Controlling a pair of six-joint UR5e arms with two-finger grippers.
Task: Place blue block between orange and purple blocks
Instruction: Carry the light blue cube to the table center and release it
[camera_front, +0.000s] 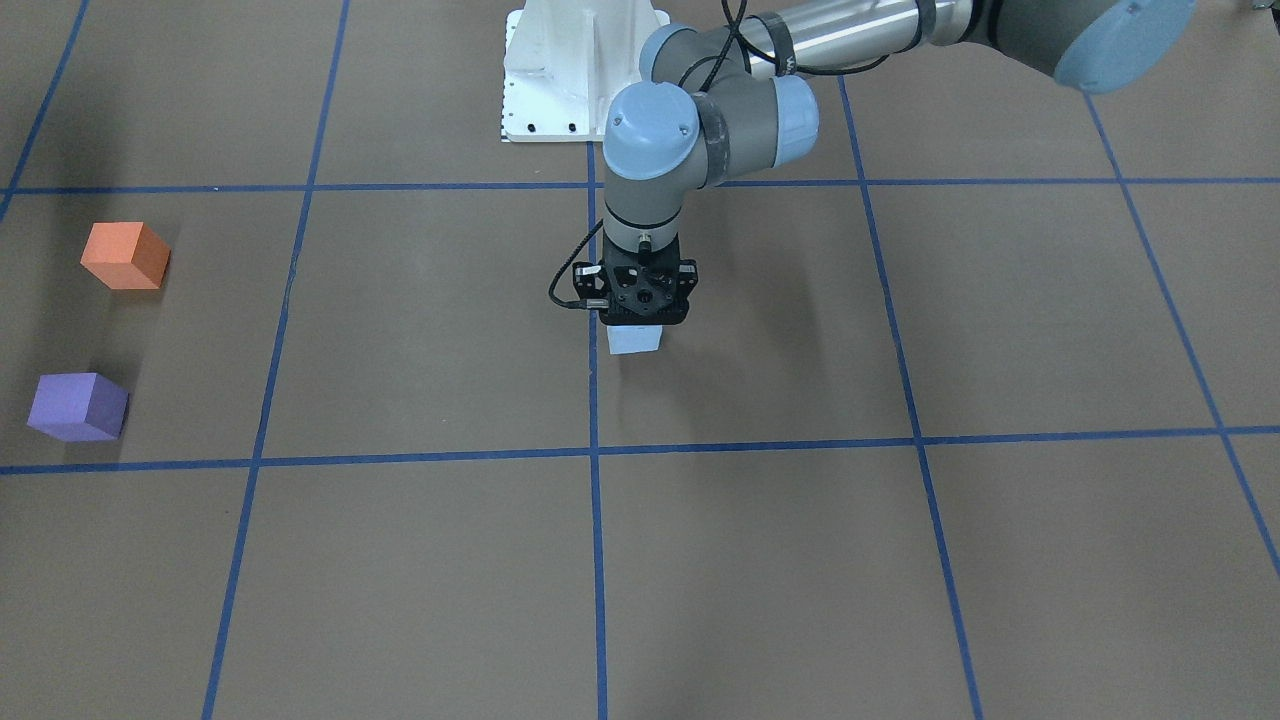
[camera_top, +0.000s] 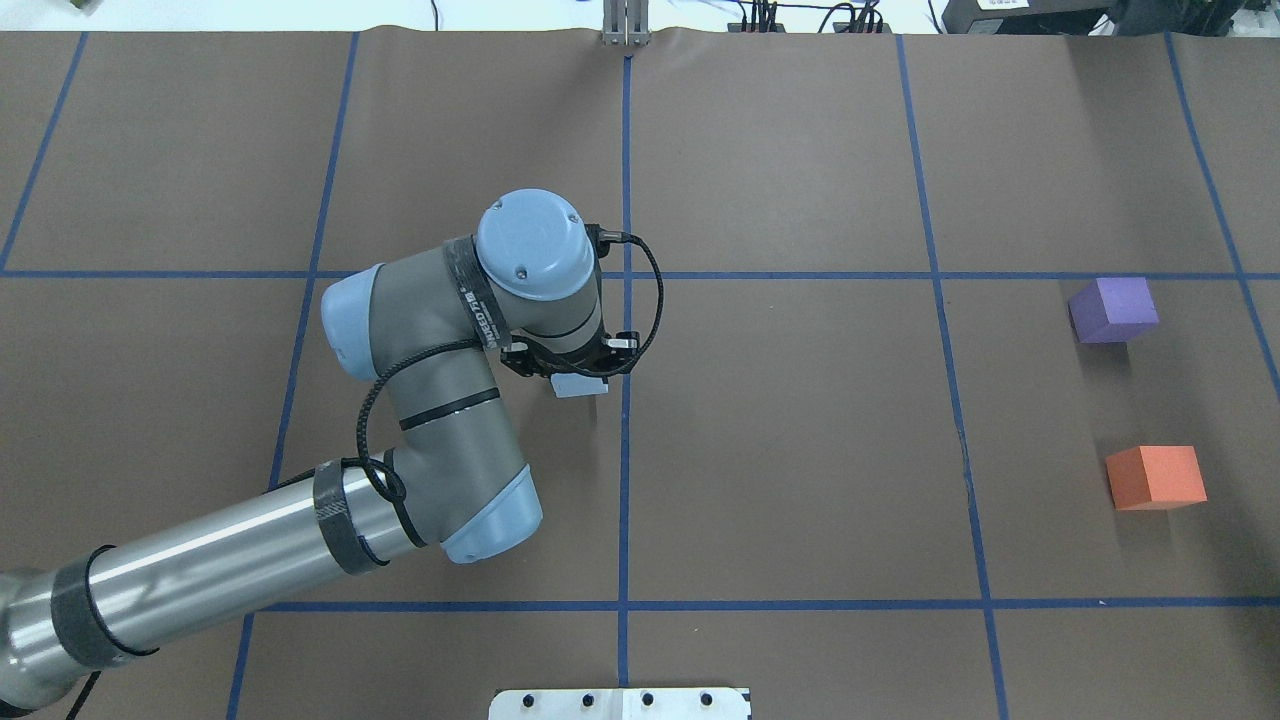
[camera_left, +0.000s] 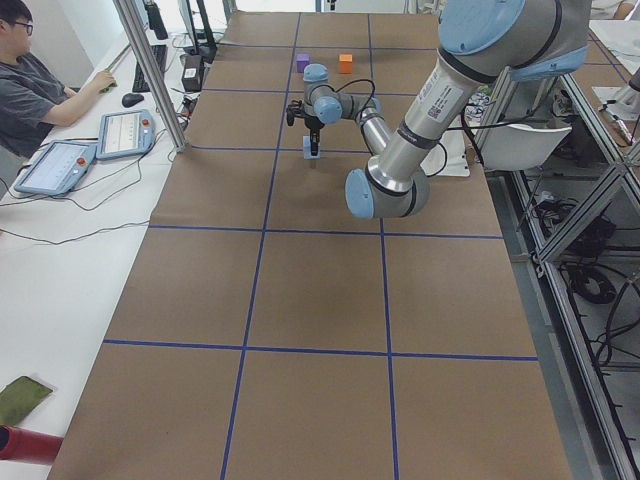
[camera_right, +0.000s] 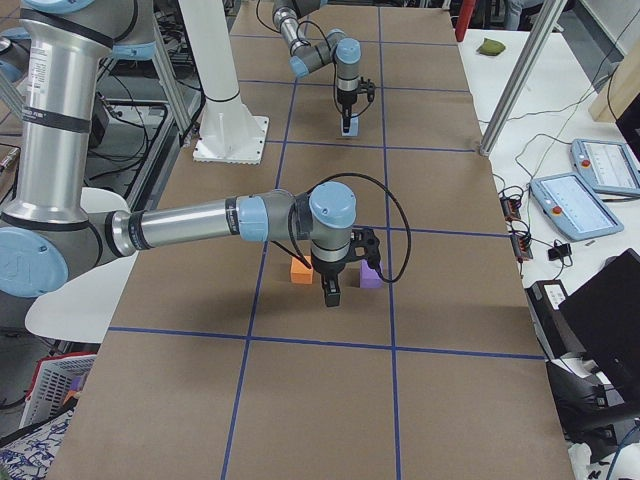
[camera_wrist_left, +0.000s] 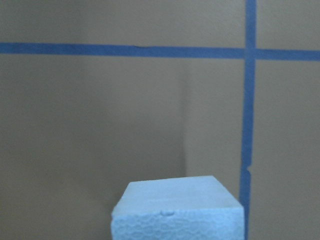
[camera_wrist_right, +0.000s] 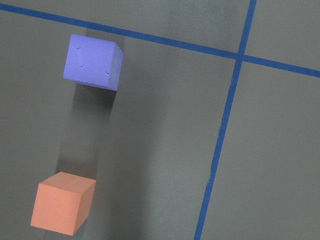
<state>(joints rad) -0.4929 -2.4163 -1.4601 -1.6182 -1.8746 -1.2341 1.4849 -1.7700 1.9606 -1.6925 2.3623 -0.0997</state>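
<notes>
The left pincer points straight down and is clenched on the blue block, whose pale lower part shows beneath the black pincer body. In the left wrist view the block's top face fills the bottom of the frame. Its underside hangs above the table.

The block hangs near the middle of the table, just beside the long centre tape line, on the robot's left side of it.

The orange block and the purple block stand well apart from the blue one, far over on the robot's right side. They do not touch, and a strip of bare table lies between them. The purple one is farther from the robot's base and the orange one nearer.

The right pincer shows only in the side view, pointing down, high over those two blocks. I cannot tell whether it is clenched or released. Its wrist camera looks down on both blocks from above.
</notes>
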